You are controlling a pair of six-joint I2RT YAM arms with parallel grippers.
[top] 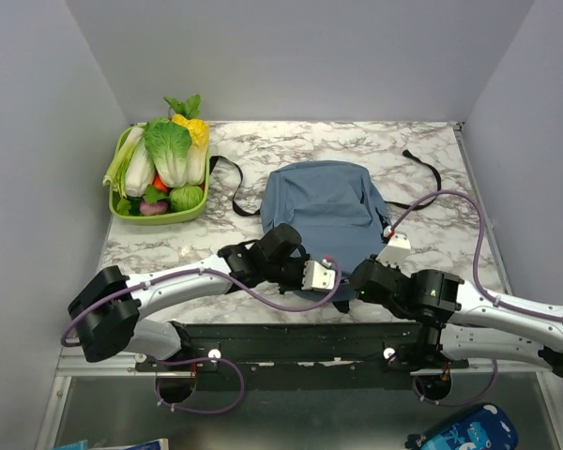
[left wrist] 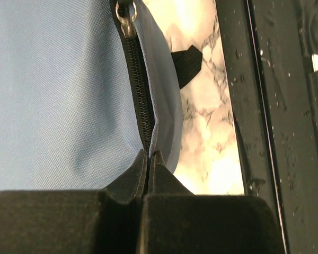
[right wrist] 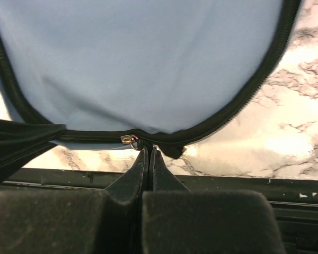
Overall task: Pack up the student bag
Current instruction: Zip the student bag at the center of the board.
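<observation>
Pinching student bag (top: 324,202) edge, left claw (left wrist: 148,154), right claw (right wrist: 148,151)

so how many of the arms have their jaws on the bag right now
2. The left gripper has its jaws shut on the zipper line of the backpack at its near edge; the right gripper pinches the same rim beside the brass zipper pull.
</observation>
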